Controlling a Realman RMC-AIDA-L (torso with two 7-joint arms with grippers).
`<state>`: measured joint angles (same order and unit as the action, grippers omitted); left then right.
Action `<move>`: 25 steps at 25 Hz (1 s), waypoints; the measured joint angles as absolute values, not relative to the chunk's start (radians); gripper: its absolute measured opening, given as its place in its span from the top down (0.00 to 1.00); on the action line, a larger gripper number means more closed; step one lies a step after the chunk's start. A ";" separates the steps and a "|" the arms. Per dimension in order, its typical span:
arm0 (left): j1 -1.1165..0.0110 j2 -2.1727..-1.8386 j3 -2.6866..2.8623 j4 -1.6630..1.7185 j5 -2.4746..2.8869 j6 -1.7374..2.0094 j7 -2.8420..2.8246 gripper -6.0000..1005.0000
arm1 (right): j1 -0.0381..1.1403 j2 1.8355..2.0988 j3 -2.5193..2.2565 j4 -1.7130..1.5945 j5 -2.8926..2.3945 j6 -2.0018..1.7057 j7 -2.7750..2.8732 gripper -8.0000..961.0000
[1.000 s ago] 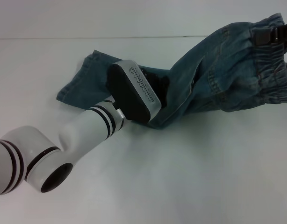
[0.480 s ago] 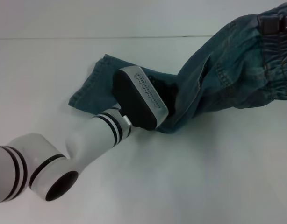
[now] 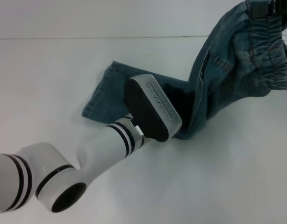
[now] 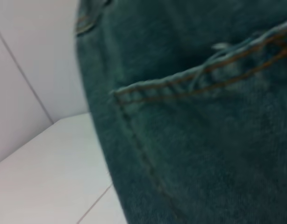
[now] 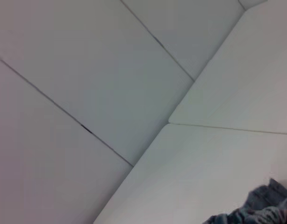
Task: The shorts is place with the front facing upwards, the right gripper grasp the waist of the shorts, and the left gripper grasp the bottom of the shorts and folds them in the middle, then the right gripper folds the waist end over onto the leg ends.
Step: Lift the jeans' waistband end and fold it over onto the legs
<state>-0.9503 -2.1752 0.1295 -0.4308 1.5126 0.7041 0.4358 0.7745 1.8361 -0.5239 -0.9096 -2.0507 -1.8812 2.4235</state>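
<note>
Mid-fold: shorts [image 3: 213, 79] draped, waist [image 3: 267, 32] raised at the far right by the right gripper [image 3: 262, 8], fingers pinching the elastic band. Left gripper [image 3: 181, 105] buried in denim beside the leg ends [image 3: 99, 95]; finger state impossible to tell. Best kept taut, carried evenly toward the leg ends, edges aligned. White tabletop [image 3: 218, 177], pale panelled wall [image 5: 64, 70] beyond.

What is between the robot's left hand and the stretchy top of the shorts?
In the head view, only denim: the shorts rise in one twisted stretch from the left gripper on the table to the gathered waist, held up by the right gripper.
</note>
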 joint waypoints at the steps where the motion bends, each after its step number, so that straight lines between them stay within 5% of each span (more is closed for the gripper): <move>1: -0.946 -2.175 0.115 -0.436 1.535 0.704 0.436 0.99 | 0.775 1.836 -0.524 -0.910 -2.051 -1.881 2.423 0.88; 25: -0.871 -2.175 -0.073 -0.530 1.735 0.688 0.367 0.99 | 0.781 1.836 -0.544 -0.917 -2.057 -1.863 2.430 0.88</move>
